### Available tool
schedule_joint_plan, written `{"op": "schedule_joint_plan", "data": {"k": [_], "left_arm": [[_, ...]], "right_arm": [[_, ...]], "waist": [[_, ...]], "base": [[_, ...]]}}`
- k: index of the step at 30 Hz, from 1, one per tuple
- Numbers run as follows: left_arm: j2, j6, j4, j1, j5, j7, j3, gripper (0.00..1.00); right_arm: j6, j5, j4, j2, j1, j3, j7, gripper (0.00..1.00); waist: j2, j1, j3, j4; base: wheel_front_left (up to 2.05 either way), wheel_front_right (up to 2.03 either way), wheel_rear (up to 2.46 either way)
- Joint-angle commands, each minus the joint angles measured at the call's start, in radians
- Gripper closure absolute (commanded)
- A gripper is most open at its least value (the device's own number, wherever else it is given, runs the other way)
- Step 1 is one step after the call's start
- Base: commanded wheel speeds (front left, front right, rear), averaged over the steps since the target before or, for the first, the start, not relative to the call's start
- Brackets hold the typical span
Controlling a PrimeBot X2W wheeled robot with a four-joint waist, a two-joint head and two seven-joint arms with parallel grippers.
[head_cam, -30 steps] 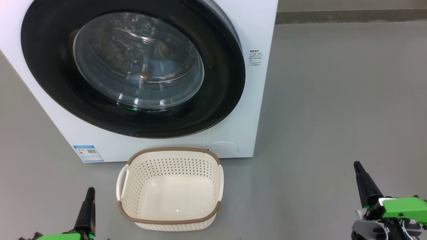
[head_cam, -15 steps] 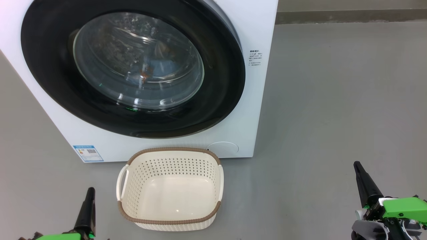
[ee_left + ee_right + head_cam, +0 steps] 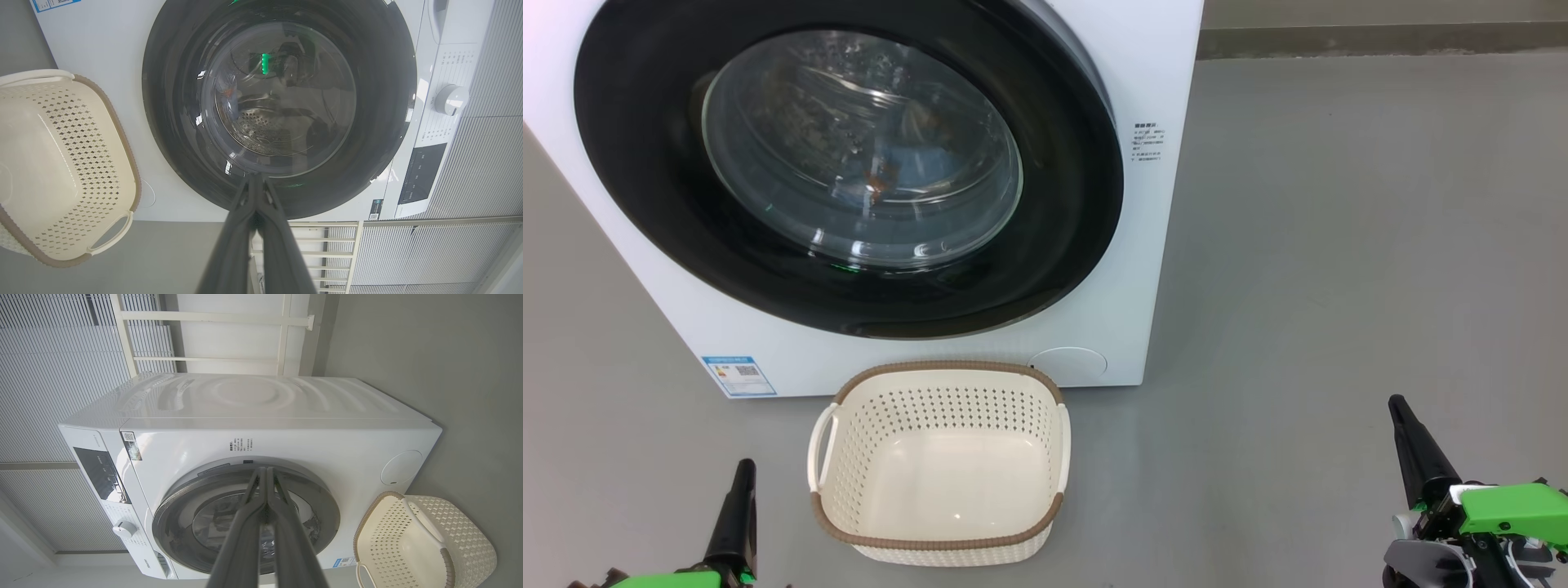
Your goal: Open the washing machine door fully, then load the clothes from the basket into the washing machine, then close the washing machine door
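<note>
In the head view the washing machine (image 3: 1160,82) fills 11 o'clock. The washing machine door (image 3: 1062,204) is closed, and the clothes (image 3: 907,175) show behind its glass. The basket (image 3: 947,365) at 6 o'clock is empty, with its far rim just beside the machine's lower edge. Wide free floor (image 3: 1339,245) lies at 3 o'clock. The left gripper (image 3: 745,467) at 7 o'clock and the right gripper (image 3: 1396,403) at 4 o'clock have their fingers pressed together and hold nothing. Nothing has moved since the earlier frame.

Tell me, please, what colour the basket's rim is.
Brown; the basket rim shows best in the head view.
</note>
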Motion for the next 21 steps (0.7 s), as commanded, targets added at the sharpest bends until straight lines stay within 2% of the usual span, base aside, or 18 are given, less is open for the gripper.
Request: {"op": "schedule_joint_plan", "data": {"k": [1,21], "left_arm": [[0.009,-0.004,-0.031,-0.042,-0.008,0.006,0.033,1.00],[0.009,-0.004,-0.031,-0.042,-0.008,0.006,0.033,1.00]], "right_arm": [[0.003,0.004,-0.029,-0.008,-0.044,0.018,0.005,1.00],[0.003,0.004,-0.029,-0.008,-0.044,0.018,0.005,1.00]], "waist": [[-0.0001,0.0000,0.000,0.000],[-0.0001,0.0000,0.000,0.000]], "base": [[0.00,0.00,0.00],[0.00,0.00,0.00]]}}
